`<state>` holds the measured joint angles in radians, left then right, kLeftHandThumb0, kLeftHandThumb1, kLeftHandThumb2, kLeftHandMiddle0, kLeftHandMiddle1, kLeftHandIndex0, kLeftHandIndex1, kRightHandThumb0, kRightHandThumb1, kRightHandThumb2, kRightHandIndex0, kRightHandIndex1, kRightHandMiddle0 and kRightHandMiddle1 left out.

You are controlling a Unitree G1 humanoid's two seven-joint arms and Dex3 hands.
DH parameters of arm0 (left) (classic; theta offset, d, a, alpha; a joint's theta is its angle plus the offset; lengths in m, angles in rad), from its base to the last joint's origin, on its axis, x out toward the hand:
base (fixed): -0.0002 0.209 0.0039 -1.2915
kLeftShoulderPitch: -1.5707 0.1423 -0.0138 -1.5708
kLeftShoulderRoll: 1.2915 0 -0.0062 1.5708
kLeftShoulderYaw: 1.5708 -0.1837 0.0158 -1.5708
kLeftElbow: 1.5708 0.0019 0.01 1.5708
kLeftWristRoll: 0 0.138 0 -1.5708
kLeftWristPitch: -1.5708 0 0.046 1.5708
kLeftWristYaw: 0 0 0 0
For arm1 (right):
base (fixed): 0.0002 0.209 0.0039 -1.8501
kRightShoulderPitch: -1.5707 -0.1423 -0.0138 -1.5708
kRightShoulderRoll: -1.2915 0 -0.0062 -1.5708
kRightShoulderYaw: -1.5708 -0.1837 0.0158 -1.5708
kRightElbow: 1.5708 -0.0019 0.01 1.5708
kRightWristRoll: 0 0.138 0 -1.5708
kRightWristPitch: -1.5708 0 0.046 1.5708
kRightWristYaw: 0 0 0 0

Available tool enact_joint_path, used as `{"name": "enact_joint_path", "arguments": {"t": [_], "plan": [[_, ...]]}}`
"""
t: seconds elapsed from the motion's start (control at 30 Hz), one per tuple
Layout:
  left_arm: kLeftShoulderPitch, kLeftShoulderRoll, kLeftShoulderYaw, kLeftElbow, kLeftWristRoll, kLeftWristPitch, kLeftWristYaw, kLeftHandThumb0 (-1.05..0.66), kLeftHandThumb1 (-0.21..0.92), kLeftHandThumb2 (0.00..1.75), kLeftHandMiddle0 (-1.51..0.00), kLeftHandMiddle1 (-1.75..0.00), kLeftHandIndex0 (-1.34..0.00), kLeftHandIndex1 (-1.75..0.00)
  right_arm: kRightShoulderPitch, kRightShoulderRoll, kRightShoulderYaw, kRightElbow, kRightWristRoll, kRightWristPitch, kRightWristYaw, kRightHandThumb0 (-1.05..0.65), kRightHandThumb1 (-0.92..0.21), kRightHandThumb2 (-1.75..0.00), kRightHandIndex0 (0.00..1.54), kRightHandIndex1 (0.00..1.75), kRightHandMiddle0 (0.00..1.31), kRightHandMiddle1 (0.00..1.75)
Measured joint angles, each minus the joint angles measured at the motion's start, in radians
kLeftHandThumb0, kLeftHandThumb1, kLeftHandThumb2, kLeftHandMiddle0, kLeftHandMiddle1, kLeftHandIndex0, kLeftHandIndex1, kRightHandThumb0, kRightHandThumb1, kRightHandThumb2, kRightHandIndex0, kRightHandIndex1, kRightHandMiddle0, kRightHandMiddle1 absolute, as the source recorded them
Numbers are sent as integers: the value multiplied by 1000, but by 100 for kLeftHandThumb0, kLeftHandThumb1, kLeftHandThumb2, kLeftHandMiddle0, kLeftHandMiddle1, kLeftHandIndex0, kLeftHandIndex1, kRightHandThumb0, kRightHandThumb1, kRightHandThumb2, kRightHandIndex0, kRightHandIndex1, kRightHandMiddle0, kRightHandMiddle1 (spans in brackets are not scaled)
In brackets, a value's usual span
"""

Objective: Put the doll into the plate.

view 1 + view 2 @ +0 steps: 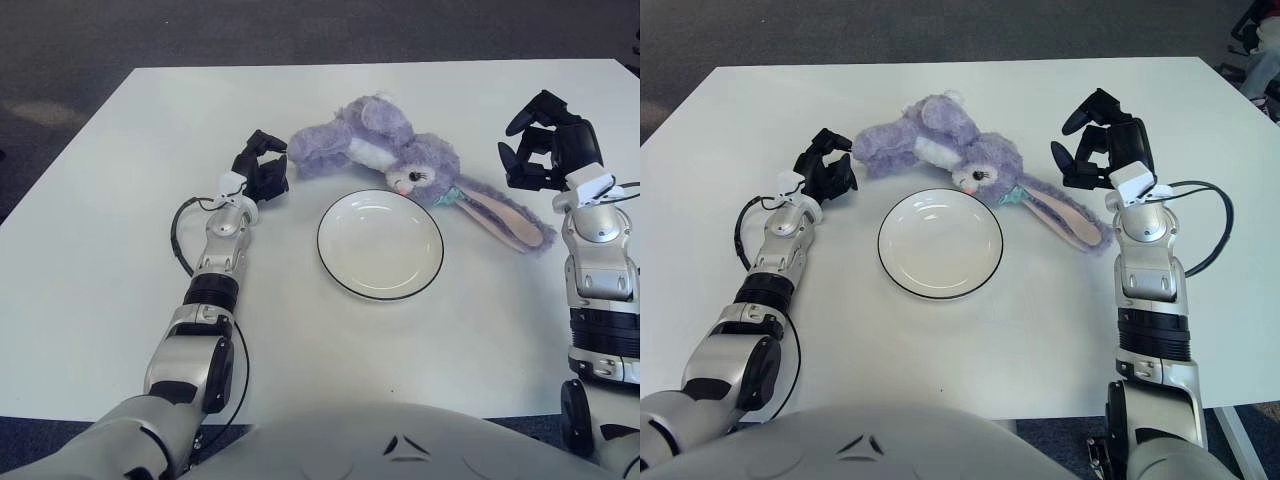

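A purple plush rabbit doll lies on its side on the white table, just beyond the plate, its long pink-lined ear stretched out to the right. The white plate with a dark rim sits empty at the table's centre. My right hand hovers right of the doll's head, above the ear, fingers loosely curled and holding nothing. My left hand shows at the doll's left end, close to its legs, fingers loosely curled with nothing in them.
The white table spreads wide around the plate. Dark carpet lies beyond its far edge. A black cable loops beside my left forearm, and another cable hangs by my right wrist.
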<state>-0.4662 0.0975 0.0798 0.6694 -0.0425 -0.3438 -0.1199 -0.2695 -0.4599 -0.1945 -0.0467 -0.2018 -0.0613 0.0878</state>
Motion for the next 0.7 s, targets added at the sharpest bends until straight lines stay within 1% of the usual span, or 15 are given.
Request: {"name": "enact_joint_path", "arguments": {"t": [0.03, 0.07, 0.1, 0.13, 0.17, 0.2, 0.23, 0.27, 0.3, 0.33, 0.4, 0.43, 0.53, 0.57, 0.7], "plan": [[1, 0, 0, -1, 2, 1, 1, -37, 71, 81, -94, -175, -32, -175, -4, -5, 5, 0, -19, -1, -5, -9, -49, -112, 59, 175, 29, 174], [1, 0, 0, -2, 3, 1, 2, -37, 71, 81, -94, -175, -32, -175, -9, -9, 8, 0, -30, -2, -8, -6, -54, -106, 52, 173, 24, 174], [2, -1, -1, -3, 3, 2, 3, -37, 71, 81, -94, -175, -32, -175, -13, -14, 13, 0, -50, -5, -12, -5, -56, -103, 50, 173, 22, 174], [3, -1, -1, -5, 4, 2, 5, -38, 71, 81, -94, -175, -32, -175, -20, -22, 20, 0, -68, -8, -16, -17, -65, -90, 39, 167, 23, 174], [3, -2, -1, -6, 5, 3, 7, -38, 71, 81, -93, -175, -32, -175, -25, -29, 27, 0, -86, -12, -21, -24, -72, -80, 33, 163, 24, 174], [3, -3, -1, -8, 6, 4, 9, -38, 71, 81, -93, -175, -32, -175, -31, -36, 31, 0, -99, -17, -24, -34, -74, -77, 29, 160, 19, 171], [4, -4, -1, -9, 8, 5, 11, -38, 71, 81, -93, -175, -32, -175, -37, -43, 36, 0, -111, -24, -26, -49, -78, -71, 25, 154, 12, 165], [5, -5, -1, -11, 8, 6, 12, -38, 71, 82, -93, -175, -32, -175, -42, -49, 40, 0, -120, -28, -26, -61, -82, -65, 19, 147, 8, 156], [5, -5, -1, -12, 10, 8, 14, -38, 71, 82, -93, -175, -32, -175, -47, -56, 46, 0, -129, -33, -26, -68, -86, -60, 16, 142, 5, 149], [6, -7, -1, -14, 11, 9, 16, -38, 71, 82, -93, -175, -32, -175, -52, -63, 52, 0, -135, -37, -24, -72, -87, -59, 14, 137, 4, 144], [7, -9, -1, -18, 12, 11, 20, -38, 70, 82, -93, -175, -32, -175, -63, -76, 62, -1, -141, -40, -13, -83, -90, -58, 7, 123, 2, 127], [7, -10, -1, -19, 12, 12, 22, -38, 70, 82, -93, -175, -32, -175, -67, -84, 67, -4, -143, -40, -1, -85, -90, -58, 5, 120, 1, 124], [8, -13, -2, -23, 13, 15, 26, -38, 70, 82, -92, -175, -32, -175, -71, -103, 80, -17, -142, -31, 39, -92, -92, -60, 1, 99, 0, 107], [8, -13, -2, -24, 13, 15, 27, -38, 70, 82, -92, -175, -32, -175, -72, -108, 83, -22, -140, -23, 55, -93, -92, -61, 1, 95, 0, 105], [9, -14, -3, -26, 14, 17, 29, -38, 70, 83, -91, -175, -33, -175, -72, -135, 103, -58, -122, 39, 161, -97, -92, -62, 0, 66, 0, 89]]}}
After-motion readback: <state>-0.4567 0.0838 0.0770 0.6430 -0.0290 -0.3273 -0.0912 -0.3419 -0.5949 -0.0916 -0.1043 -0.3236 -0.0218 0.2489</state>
